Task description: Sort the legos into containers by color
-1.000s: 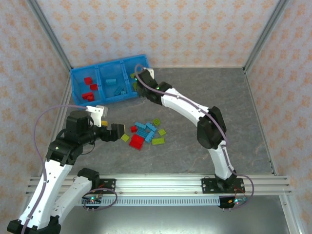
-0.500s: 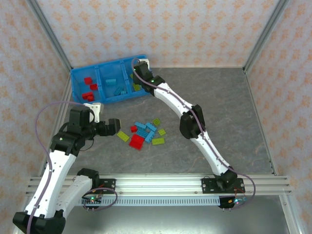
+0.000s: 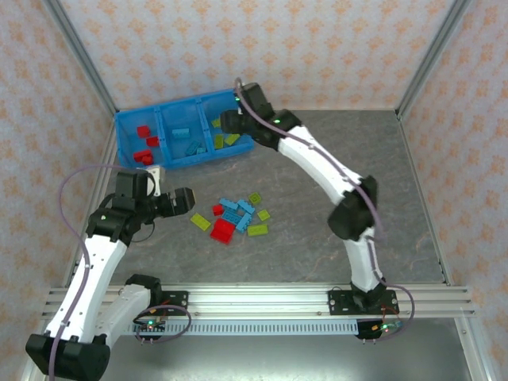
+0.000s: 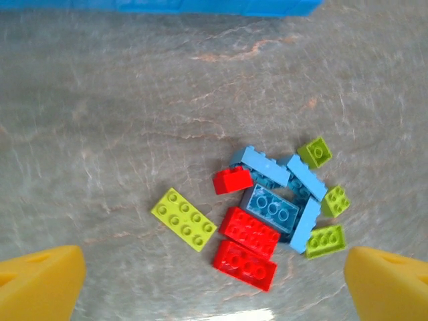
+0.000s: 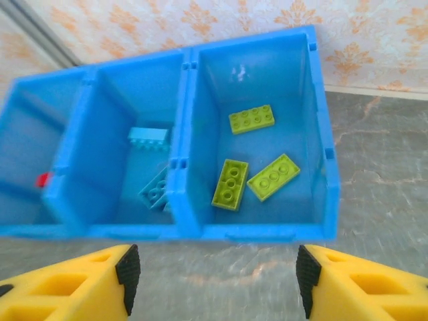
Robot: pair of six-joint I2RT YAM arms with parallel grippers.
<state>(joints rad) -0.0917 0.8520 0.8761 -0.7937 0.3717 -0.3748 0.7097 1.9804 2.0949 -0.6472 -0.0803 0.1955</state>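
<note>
The containers are three compartments of a blue tray (image 3: 121, 141) at the back left. In the right wrist view the tray (image 5: 254, 232) holds three yellow-green legos (image 5: 230, 184) on the right, light-blue legos (image 5: 148, 137) in the middle and a red one (image 5: 43, 179) on the left. My right gripper (image 5: 217, 277) hangs open and empty just in front of the right compartment (image 3: 228, 123). Loose legos (image 3: 234, 216) lie mid-table: red bricks (image 4: 249, 231), light-blue bricks (image 4: 271, 206) and yellow-green bricks (image 4: 184, 219). My left gripper (image 4: 214, 281) is open above and left of the pile (image 3: 184, 200).
Patterned walls with metal corner posts (image 3: 83, 59) close in the table on three sides. The tray sits against the back-left corner. Bare grey tabletop (image 3: 373, 175) spreads to the right of the pile. The arms' mounting rail (image 3: 254, 302) runs along the near edge.
My right gripper has opened and drawn back from over the tray's right compartment, its arm swinging right. My left gripper shifted slightly back and left, staying open.
</note>
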